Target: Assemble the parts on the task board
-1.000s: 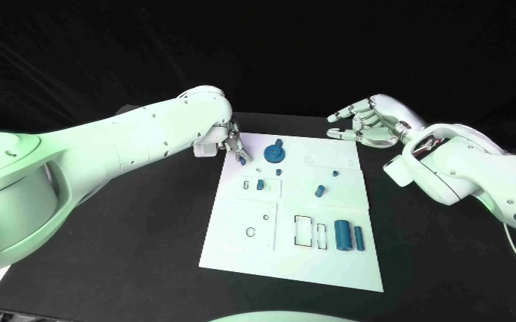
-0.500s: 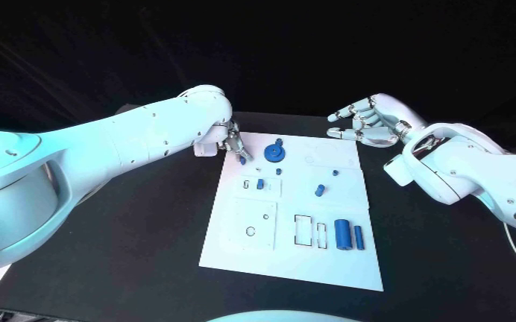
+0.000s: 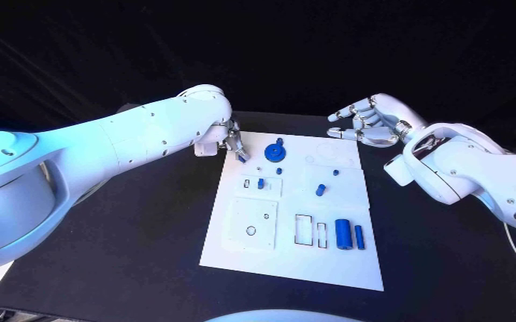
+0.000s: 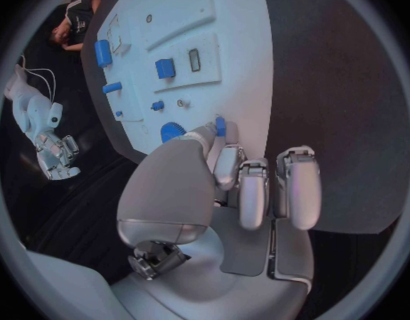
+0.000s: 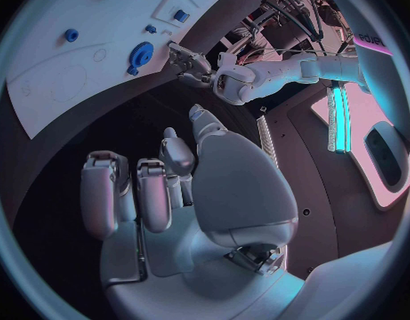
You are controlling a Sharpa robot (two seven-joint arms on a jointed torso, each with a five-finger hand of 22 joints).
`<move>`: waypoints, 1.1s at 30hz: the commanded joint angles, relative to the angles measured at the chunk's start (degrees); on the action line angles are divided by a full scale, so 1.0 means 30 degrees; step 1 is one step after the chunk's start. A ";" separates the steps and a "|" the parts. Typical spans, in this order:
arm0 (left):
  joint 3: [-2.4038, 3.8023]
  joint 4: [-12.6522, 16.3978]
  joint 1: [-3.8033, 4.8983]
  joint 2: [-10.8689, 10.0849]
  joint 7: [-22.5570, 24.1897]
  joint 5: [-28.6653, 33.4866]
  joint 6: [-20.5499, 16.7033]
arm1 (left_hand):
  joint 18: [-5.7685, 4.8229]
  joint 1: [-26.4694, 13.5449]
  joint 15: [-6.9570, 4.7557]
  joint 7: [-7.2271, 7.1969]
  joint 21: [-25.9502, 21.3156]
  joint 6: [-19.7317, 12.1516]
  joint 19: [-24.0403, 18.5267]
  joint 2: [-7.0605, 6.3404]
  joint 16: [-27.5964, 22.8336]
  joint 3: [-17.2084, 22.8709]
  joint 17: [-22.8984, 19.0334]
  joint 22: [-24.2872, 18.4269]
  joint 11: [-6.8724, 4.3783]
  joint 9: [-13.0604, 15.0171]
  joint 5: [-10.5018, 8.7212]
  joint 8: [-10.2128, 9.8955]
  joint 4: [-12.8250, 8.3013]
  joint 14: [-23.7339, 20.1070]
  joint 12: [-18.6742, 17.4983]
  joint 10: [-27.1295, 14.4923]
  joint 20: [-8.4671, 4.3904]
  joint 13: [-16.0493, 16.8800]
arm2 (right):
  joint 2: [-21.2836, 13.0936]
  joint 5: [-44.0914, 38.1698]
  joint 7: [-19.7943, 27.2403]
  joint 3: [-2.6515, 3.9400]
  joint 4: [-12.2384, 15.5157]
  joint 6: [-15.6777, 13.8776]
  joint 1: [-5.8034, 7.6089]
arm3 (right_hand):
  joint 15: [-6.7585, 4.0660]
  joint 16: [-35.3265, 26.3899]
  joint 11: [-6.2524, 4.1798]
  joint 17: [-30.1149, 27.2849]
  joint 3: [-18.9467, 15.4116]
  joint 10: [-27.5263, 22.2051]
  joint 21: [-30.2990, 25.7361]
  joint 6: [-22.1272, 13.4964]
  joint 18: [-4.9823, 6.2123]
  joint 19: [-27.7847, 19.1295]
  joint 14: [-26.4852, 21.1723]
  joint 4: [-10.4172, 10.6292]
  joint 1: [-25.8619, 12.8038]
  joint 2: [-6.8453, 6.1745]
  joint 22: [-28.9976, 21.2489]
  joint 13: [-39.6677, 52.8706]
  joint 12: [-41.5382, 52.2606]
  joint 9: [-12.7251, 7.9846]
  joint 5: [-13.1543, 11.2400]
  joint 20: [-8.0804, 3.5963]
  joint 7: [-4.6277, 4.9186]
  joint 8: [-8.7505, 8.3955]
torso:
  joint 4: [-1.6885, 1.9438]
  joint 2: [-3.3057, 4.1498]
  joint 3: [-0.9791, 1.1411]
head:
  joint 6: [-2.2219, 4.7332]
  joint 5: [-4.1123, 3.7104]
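Almost nothing has moved over last second: left hand (image 3: 230, 141) still hovers at board's 11 o'clock corner, fingers (image 4: 221, 126) pinching small blue part. Right hand (image 3: 369, 122) stays lifted off 1 o'clock corner, fingers curled, empty. Likely pausing before insertion. Task board (image 3: 269, 255): flat white matte plate on black counter (image 3: 140, 247). Blue gear (image 3: 275, 150) toothed, at 12 o'clock; blue cylinder (image 3: 342, 234) smooth, at 4 o'clock.

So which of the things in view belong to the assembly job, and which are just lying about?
Belongs to the job:
white plastic task board
round blue gear part
large blue cylinder part
slim blue bar part
small blue block part
left hand, holding a small blue piece
right hand, empty

Just there:
black table
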 commanded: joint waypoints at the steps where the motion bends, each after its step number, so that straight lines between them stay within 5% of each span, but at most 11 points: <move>1: 0.0009 0.0608 -0.0002 -0.0356 0.0554 0.0280 -0.1080 | -0.0082 -0.0546 0.0102 -0.0088 -0.0089 0.0103 0.1184 -0.0479 0.0059 0.2730 0.5031 0.3114 0.0023 0.0077 -0.0008 0.0122 -0.2190 0.2013 0.0101 0.0108 0.0104 0.0184 | 0.0027 -0.0050 0.0187 0.0001 -0.0012 0.0258 -0.0027 | 0.0015 -0.0087 -0.0085 0.3649 -0.0155 -0.0061 -0.0096 0.0127 0.0123 -0.0066 0.1614 0.0000 0.0000 0.0200 -0.0009 0.0025 0.0002 0.0029 0.0050 -0.0048 -0.0062 0.0027 | -0.0019 -0.0011 -0.0006 | 0.0009 0.0025; 15: 0.0019 0.5608 -0.0030 -0.3412 0.0666 0.0857 -0.3645 | -0.0102 -0.1076 0.0061 -0.0168 -0.0036 0.0185 0.1231 -0.0876 0.0059 0.3556 0.5031 0.3201 -0.0038 0.0265 -0.0035 0.0444 -0.2400 0.2013 0.0258 0.0270 0.0072 0.0345 | 0.0001 -0.0029 0.0153 -0.0004 -0.0110 0.0378 -0.0090 | 0.0015 -0.0087 -0.0085 0.3649 -0.0155 -0.0061 -0.0096 0.0127 0.0123 -0.0066 0.1614 0.0000 0.0000 0.0200 -0.0009 0.0025 0.0002 0.0029 0.0050 -0.0048 -0.0062 0.0027 | 0.0100 -0.0059 0.0019 | -0.0007 0.0023; 23: -0.0018 0.7698 -0.0648 -0.4465 0.1012 -0.0052 -0.4944 | -0.0131 -0.1208 0.0035 -0.0209 0.0053 0.0213 0.1283 -0.1079 0.0059 0.3842 0.5031 0.3314 -0.0076 0.0321 -0.0046 0.0550 -0.2509 0.2013 0.0294 0.0333 0.0045 0.0372 | -0.0018 -0.0028 0.0139 -0.0008 -0.0126 0.0428 -0.0160 | 0.0015 -0.0087 -0.0085 0.3649 -0.0155 -0.0061 -0.0096 0.0127 0.0123 -0.0066 0.1614 0.0000 0.0000 0.0200 -0.0009 0.0025 0.0002 0.0029 0.0050 -0.0048 -0.0062 0.0027 | 0.0100 -0.0074 0.0007 | -0.0066 0.0046; 33: -0.0067 0.8422 -0.1382 -0.4586 0.1441 -0.1365 -0.5291 | -0.0150 -0.1276 0.0020 -0.0232 0.0108 0.0243 0.1315 -0.1188 0.0059 0.3999 0.5031 0.3385 -0.0098 0.0346 -0.0052 0.0606 -0.2565 0.2013 0.0356 0.0401 0.0028 0.0435 | 0.0024 -0.0024 0.0146 -0.0012 -0.0168 0.0475 -0.0243 | 0.0015 -0.0087 -0.0085 0.3649 -0.0155 -0.0061 -0.0096 0.0127 0.0123 -0.0066 0.1614 0.0000 0.0000 0.0200 -0.0009 0.0025 0.0002 0.0029 0.0050 -0.0048 -0.0062 0.0027 | 0.0078 -0.0055 0.0000 | -0.0171 0.0001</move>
